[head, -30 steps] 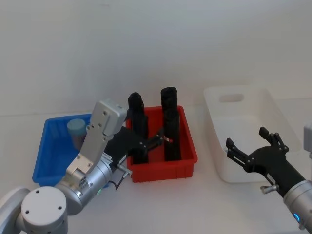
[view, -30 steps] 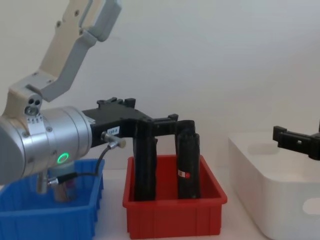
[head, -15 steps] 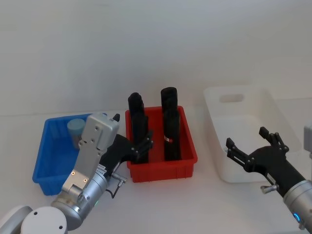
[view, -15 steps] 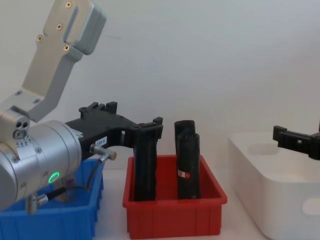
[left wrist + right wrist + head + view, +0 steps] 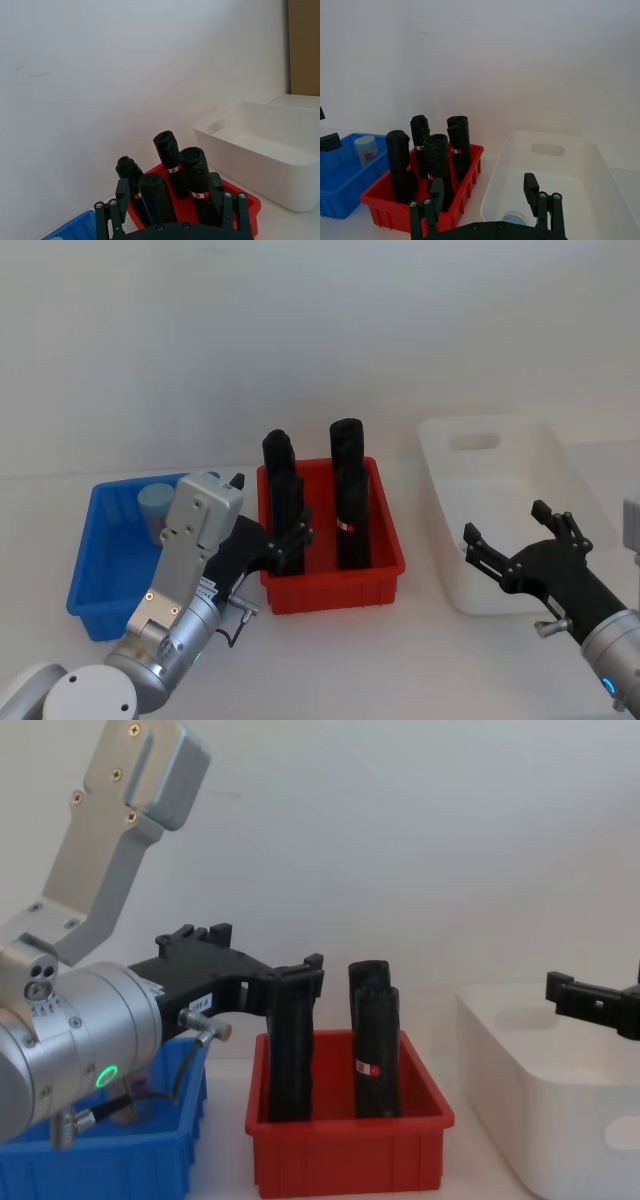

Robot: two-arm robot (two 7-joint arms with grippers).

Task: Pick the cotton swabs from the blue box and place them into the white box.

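Head view: pre-grasp. Left claw (image 5: 270,503) wide, empty, at blue box (image 5: 85,570) 3 o'clock; cotton swabs tub (image 5: 155,502) at its 12 o'clock wall. Next, likely: go 10 o'clock, descend. Right claw (image 5: 505,522) wide at white box (image 5: 440,480).

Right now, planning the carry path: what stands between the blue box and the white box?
The red bin with upright black rolls stands between the blue box and the white box, as the head view shows.
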